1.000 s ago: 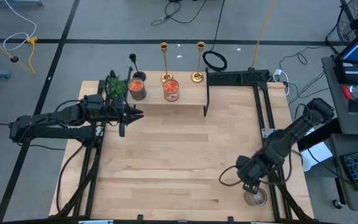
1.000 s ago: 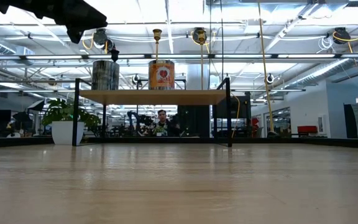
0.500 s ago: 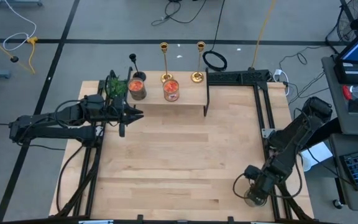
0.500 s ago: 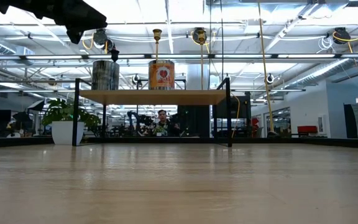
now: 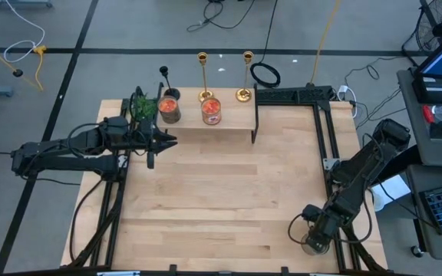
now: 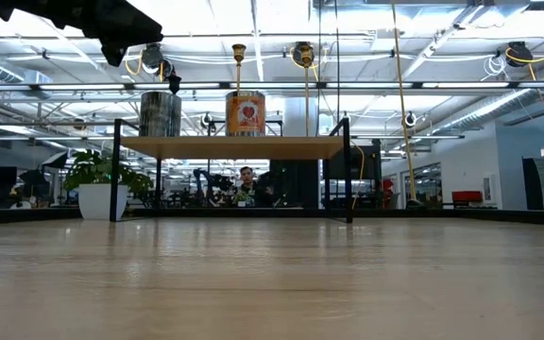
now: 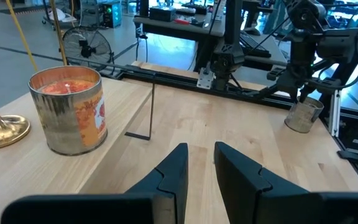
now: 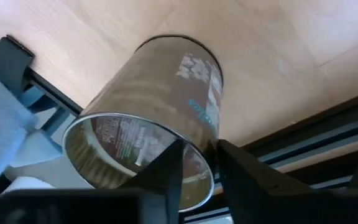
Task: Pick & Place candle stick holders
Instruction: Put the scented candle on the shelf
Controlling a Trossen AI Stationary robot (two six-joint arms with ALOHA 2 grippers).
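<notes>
Two gold candle stick holders (image 5: 203, 77) (image 5: 245, 75) and a shorter black one (image 5: 165, 78) stand by their round bases on the raised wooden shelf (image 5: 236, 123) at the table's far side. My left gripper (image 5: 171, 141) hovers just in front of the shelf, level, its fingers (image 7: 201, 149) a narrow gap apart with nothing between them. My right gripper (image 5: 311, 239) is at the near right corner, pointing steeply down onto an open silver tin (image 8: 166, 93) that stands on the table. My right gripper has the tin's rim (image 8: 209, 163) between its two fingers, one finger inside the hollow tin and one outside its wall. The fingers come from above, slanting down. The tin's bottom rests on the table.
Two candle tins (image 5: 169, 109) (image 5: 211, 110) share the shelf with the holders, and a green plant stands on the table beside the shelf's left end. A black metal frame (image 5: 324, 130) runs along the table's right side, close to the silver tin. A broad stretch of bare wooden table (image 5: 221, 199) lies between the arms.
My right gripper has gone down and toward the table's near right corner, rolling its wrist, and now sits at the silver tin. The tin has stayed where it was.
</notes>
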